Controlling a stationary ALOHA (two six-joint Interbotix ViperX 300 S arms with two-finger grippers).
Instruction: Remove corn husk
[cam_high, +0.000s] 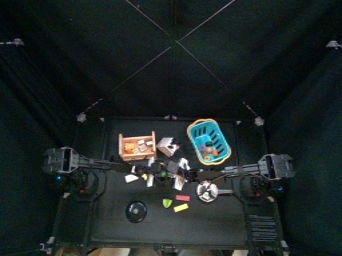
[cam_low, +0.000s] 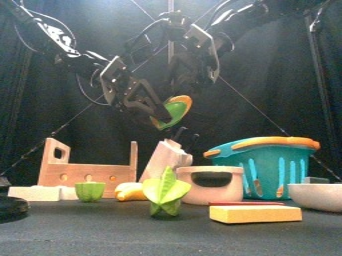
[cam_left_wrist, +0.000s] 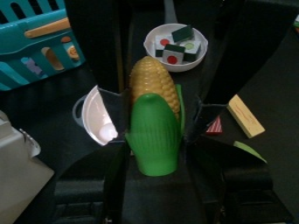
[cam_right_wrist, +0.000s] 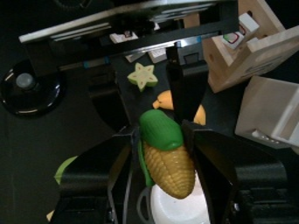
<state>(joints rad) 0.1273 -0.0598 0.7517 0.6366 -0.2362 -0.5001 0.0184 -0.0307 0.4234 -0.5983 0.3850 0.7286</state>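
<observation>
Left wrist view is showing the left gripper (cam_left_wrist: 155, 131) pinching the corn (cam_left_wrist: 153, 92); peeling its green husk (cam_left_wrist: 156, 136) toward six o'clock should go best.

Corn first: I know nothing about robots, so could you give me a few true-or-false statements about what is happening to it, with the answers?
1. The corn is up in the air, above the table. True.
2. The husk is completely off. False: a green husk still covers part of the yellow cob.
3. The corn lies inside the basket. False: the basket stands on the table, off to one side and below the corn.
4. The left gripper has the corn between its jaws. True.
</observation>
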